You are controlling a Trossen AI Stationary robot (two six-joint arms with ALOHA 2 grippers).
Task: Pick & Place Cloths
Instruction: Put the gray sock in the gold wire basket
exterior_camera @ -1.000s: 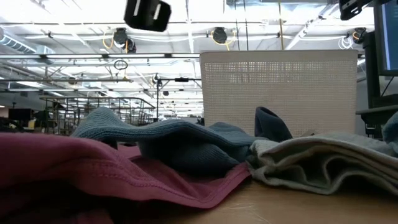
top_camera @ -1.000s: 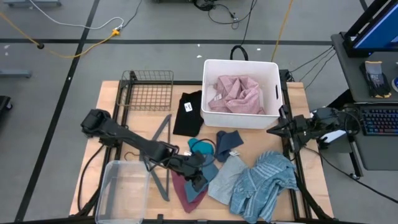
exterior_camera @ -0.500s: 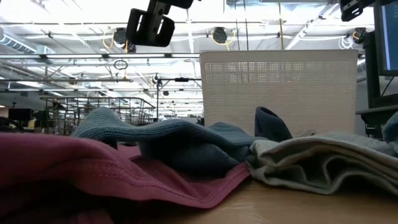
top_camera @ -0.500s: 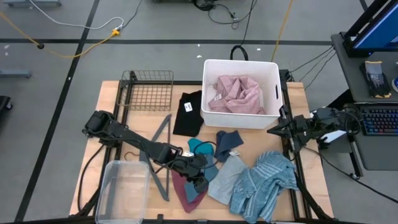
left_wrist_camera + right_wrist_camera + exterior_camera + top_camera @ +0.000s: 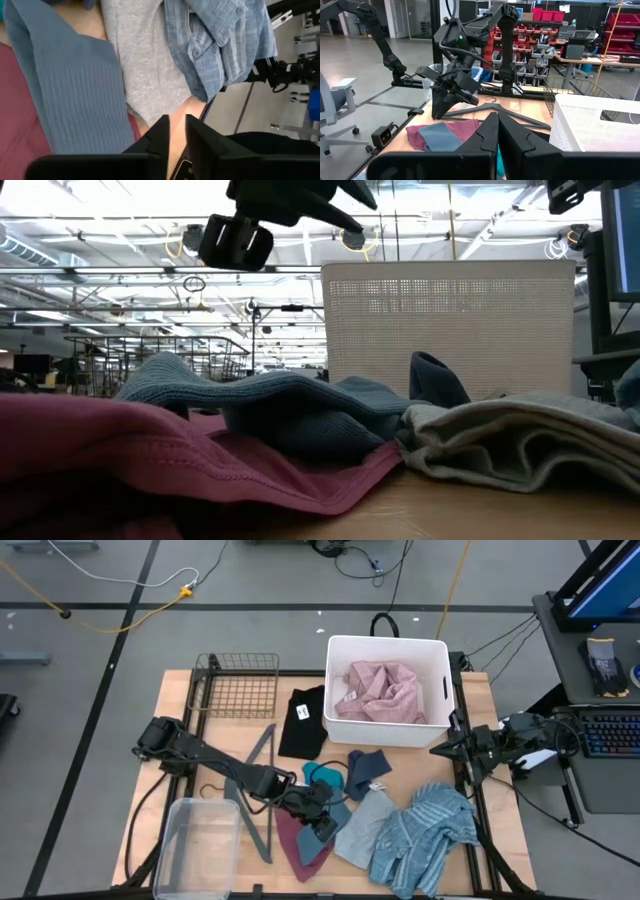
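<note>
Low view looks across the tabletop from its near edge: a maroon cloth lies closest, a teal ribbed cloth drapes over it, and a pale grey cloth sits beside them. Behind these a dark blue cloth stands up and blocks part of the white bin.

High view shows what that level look hides. The left claw hovers over the teal cloth, and its wrist view shows the fingers slightly apart, holding nothing. Near it lie a clear plastic tub, a grey hanger and the blue striped shirt. Farther off lie a black cloth, a wire basket and a pink cloth inside the bin.

The right claw waits at the tabletop's right edge, fingers together.
</note>
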